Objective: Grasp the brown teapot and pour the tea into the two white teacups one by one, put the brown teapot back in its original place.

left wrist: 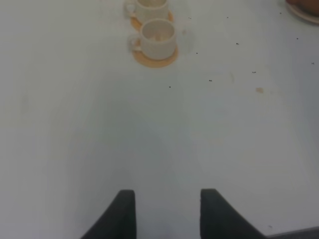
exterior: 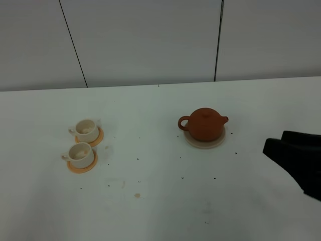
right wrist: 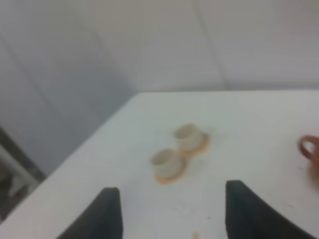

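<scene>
The brown teapot (exterior: 203, 124) stands upright on the beige coaster (exterior: 204, 141) right of the table's middle, handle to the left, spout to the right. Two white teacups sit on orange saucers at the left: the far cup (exterior: 86, 129) and the near cup (exterior: 80, 154). My right gripper (right wrist: 169, 209) is open and empty; its black arm (exterior: 296, 158) shows at the right edge, apart from the teapot. Only the teapot's handle (right wrist: 310, 148) and part of its body show in the right wrist view. My left gripper (left wrist: 167, 211) is open and empty over bare table, well short of the cups (left wrist: 157, 37).
The white table (exterior: 160, 201) carries small dark specks and a brownish stain (exterior: 137, 195) near the front. A grey panelled wall (exterior: 150, 40) stands behind the table. The table's left edge (right wrist: 89, 149) drops off in the right wrist view.
</scene>
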